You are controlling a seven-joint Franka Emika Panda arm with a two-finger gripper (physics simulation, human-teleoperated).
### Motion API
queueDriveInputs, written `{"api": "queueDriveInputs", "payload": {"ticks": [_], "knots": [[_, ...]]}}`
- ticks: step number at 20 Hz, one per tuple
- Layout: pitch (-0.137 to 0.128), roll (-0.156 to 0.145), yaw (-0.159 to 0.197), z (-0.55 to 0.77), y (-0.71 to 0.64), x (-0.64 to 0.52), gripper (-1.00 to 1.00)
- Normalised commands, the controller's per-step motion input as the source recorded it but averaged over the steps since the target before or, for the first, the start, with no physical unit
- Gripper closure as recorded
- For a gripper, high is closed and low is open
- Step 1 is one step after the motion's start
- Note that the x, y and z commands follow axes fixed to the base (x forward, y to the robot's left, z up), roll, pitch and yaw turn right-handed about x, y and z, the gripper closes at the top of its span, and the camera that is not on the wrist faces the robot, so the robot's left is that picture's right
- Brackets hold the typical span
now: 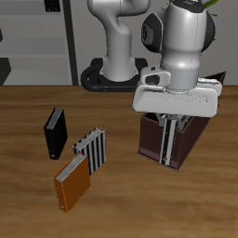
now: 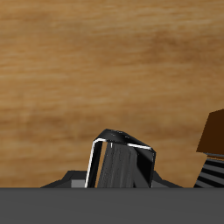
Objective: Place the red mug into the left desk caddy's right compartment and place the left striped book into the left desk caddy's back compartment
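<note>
Books point(image 1: 91, 152) beside brown caddy point(image 1: 56, 134)

1. The place reads as a study or home office, rendered in simulation: flat shading and clean, plain surfaces give away the render.
2. A broad wooden tabletop point(image 1: 28, 167) with warm brown grain fills most of the exterior view, and the same grain fills the wrist view.
3. Office goods stand on it: a dark brown desk caddy point(image 1: 193, 139) with inner dividers, a black book point(image 1: 56, 134), a striped book point(image 1: 93, 151) and an orange book point(image 1: 72, 183).
4. Behind the tabletop stands grey shelving point(image 1: 37, 42).
5. A white robot arm point(image 1: 181, 46) is mounted at the tabletop's back, so it also serves as a test bench.
</note>
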Motion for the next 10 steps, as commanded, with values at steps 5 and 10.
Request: {"api": "queueDriveInputs", "payload": {"ticks": [5, 10], "knots": [[-0.037, -0.045, -0.066, 0.49, 0.07, -0.49, 1.00], [0.009, -0.044, -0.052, 0.35, 0.08, -0.48, 1.00]]}}
